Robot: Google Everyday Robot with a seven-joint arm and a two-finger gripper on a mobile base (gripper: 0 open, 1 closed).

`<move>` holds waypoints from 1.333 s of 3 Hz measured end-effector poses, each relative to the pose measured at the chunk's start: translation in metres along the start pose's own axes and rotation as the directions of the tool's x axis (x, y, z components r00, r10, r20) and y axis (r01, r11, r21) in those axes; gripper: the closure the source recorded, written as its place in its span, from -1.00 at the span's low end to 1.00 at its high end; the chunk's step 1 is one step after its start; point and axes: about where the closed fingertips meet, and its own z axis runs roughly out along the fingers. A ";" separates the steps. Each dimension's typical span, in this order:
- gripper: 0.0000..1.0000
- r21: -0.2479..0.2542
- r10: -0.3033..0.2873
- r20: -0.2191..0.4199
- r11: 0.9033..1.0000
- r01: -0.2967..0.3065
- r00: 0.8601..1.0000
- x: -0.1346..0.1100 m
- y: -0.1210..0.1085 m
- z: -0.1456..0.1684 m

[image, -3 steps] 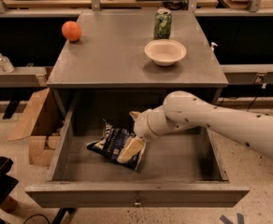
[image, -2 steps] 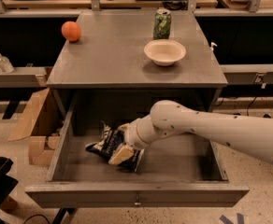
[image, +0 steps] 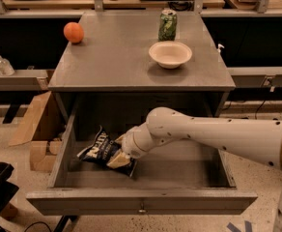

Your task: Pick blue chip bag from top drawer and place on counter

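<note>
- Orange (image: 73, 32): on the counter (image: 117, 62), far left corner. Not part of the task.
- Bag (image: 98, 151): lies flat on the floor of the open drawer (image: 179, 174), left of centre. It is not lifted. It appears to have been nudged slightly left over the last second.
- Bag's condition: dark navy, crinkled, white lettering face up, pale edges. It looks soft and light, so in my judgement it may slide or buckle under pressure rather than seat firmly.
- Gripper (image: 119, 159): down in the drawer, on the bag's right half. It has travelled left from the bag's right edge onto the bag itself. Whether it has clamped the bag cannot be told.
- Judgement: the grasp stage is in hand. The lift and the transfer to the counter remain.
- Can (image: 167, 24) and bowl (image: 170, 54): on the counter's right half. The middle is open for placing.
</note>
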 end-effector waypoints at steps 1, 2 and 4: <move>0.90 0.000 0.000 0.000 1.000 0.000 1.000 -0.002 0.000 -0.002; 1.00 0.000 0.000 0.000 1.000 0.000 1.000 -0.004 0.000 -0.005; 1.00 0.000 0.000 0.000 1.000 0.000 1.000 -0.004 0.000 -0.005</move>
